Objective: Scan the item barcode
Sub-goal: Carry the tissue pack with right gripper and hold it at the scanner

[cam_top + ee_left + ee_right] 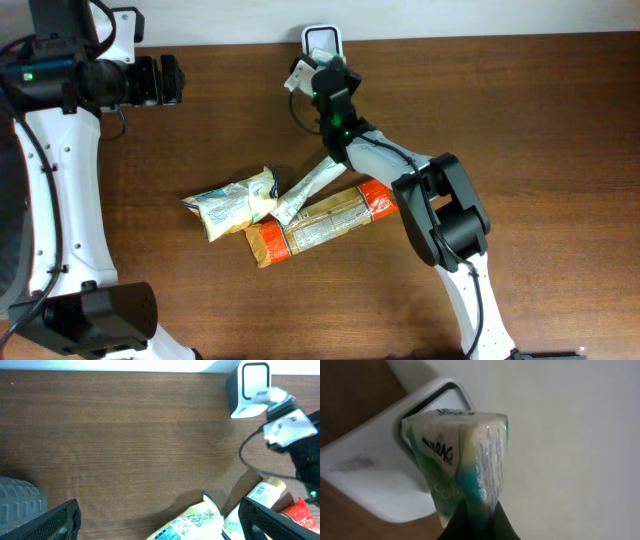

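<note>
Green-and-white film packet (pixel 462 455) is pinched at its lower seam by the right gripper (pixel 476 516), jaws closed tight on it. The grip is at the edge, presumably so the fingers cover no print. The packet is held up just in front of the pale, black-rimmed window of the scanner (pixel 385 480), at the far edge of the table (pixel 500 100) — close, but contact cannot be resolved. No view shows the barcode, so I cannot confirm it faces the window.

Wide open and empty, the left gripper (pixel 172 80) hangs at the far left, well apart from the scanner, likely parked out of the way.

Mid-table: a yellow-white bag (pixel 235 200), a long stick pack (pixel 310 185) and an orange pack (pixel 320 225), touching one another.

Judgement — the scan step is in hand. If there is no read, the packet may need a slight turn.
</note>
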Robot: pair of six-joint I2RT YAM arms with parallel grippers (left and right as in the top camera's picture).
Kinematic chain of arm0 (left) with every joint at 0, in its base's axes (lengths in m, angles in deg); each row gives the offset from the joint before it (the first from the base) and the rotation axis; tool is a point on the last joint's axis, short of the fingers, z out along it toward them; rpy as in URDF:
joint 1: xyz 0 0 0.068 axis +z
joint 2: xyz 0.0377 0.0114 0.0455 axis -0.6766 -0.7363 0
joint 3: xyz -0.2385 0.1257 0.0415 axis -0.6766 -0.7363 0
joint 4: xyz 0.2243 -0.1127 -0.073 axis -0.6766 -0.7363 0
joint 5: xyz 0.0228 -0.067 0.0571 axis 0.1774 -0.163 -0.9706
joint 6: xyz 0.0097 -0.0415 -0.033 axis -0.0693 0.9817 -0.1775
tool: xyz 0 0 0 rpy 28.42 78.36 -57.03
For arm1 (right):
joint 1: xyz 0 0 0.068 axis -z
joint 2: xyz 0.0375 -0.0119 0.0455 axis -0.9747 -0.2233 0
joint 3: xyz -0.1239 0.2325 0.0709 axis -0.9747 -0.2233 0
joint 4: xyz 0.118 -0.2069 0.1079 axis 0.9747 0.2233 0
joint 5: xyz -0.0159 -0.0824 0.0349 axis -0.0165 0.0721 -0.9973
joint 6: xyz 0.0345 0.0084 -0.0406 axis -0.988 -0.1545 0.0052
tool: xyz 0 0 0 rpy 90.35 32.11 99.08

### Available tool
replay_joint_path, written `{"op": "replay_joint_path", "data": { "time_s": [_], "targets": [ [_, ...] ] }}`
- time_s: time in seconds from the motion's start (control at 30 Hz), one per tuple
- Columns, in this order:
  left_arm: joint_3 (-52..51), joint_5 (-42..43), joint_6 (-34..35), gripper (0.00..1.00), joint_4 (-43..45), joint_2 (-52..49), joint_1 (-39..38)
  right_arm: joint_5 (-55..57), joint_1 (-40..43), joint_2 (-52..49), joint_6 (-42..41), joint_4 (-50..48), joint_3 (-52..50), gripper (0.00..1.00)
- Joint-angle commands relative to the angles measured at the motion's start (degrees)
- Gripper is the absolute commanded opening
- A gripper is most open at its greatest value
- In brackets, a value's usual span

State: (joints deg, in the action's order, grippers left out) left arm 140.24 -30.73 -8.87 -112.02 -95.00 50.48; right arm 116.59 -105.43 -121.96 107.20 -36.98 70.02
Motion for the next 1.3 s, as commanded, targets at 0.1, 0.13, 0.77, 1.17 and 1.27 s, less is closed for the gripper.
{"op": "replay_joint_path", "data": {
  "time_s": [0.1, 0.13, 0.77, 1.17, 1.27],
  "targets": [
    [0.2, 0.2, -0.9, 0.99, 0.1, 0.3, 0.2, -18.5, 1.5, 13.9, -30.4, 35.2, 14.8, 0.04],
    [0.2, 0.2, -0.9, 0.99, 0.1, 0.3, 0.2, -24.9, 2.0, 13.9, -31.8, 46.5, 21.1, 0.04],
    [0.2, 0.2, -0.9, 0.99, 0.1, 0.3, 0.2, 1.3, -0.2, 4.4, -38.6, 60.9, 43.6, 0.04],
    [0.2, 0.2, -0.9, 0.99, 0.1, 0.3, 0.2, 0.7, 2.1, -11.9, -15.8, 48.7, 42.8, 0.04],
    [0.2, 0.2, -0.9, 0.99, 0.1, 0.3, 0.2, 0.7, 2.2, -12.1, -15.8, 48.5, 42.6, 0.04]
  ]
}}
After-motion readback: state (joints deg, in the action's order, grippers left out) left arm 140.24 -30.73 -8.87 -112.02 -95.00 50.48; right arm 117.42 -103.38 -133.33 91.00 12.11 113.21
